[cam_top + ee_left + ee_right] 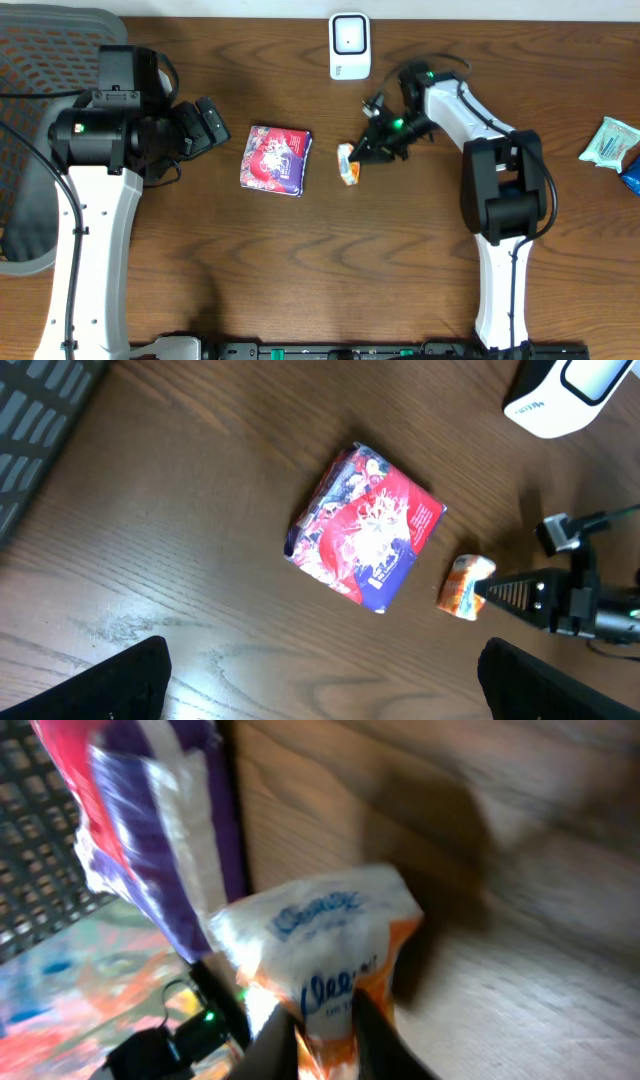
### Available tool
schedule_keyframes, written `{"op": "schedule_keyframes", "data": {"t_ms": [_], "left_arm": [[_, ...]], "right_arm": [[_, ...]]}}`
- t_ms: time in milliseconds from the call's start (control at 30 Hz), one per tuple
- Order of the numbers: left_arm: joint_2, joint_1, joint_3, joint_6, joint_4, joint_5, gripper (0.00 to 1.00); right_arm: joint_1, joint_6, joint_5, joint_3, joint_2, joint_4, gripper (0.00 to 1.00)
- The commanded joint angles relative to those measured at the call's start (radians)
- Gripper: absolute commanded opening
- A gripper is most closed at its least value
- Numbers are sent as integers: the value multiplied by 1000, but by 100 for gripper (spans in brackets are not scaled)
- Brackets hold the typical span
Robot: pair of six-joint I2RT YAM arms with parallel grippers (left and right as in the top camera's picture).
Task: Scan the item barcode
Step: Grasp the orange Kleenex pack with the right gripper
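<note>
A small orange and white Kleenex tissue pack (347, 163) is pinched at its lower end between the fingers of my right gripper (364, 148), just above the table's middle. In the right wrist view the pack (320, 935) stands up between the two dark fingers of that gripper (325, 1015). The white barcode scanner (350, 45) stands at the table's far edge, apart from the pack. My left gripper (212, 125) hangs open to the left with nothing between its fingers (130, 680). The barcode itself does not show.
A red and purple packet (276, 159) lies flat left of the tissue pack, close to it. Blue and white packets (610, 140) lie at the right edge. A grey plastic basket stands at the table's left side.
</note>
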Motion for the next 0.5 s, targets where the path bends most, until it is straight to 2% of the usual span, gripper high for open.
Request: {"op": "schedule_keyframes", "data": {"t_ms": [0,67,300,367,467], "left_arm": [[-2,4,7,10,-2,-6,98],[-2,4,7,10,-2,-6,98],[-2,4,7,10,-2,-6,98],[-2,4,7,10,-2,-6,98],[-2,4,7,10,-2,-6,98]], "right_arm": [[-63,-6,-50,-63,-1,22,27],[-96,21,35,-55,-2,2,32],[-161,28,266,68,-75,-156,37],[-153,28,289,99,-105,-181,44],[-126,26,289,104,-140,-179,63]]}}
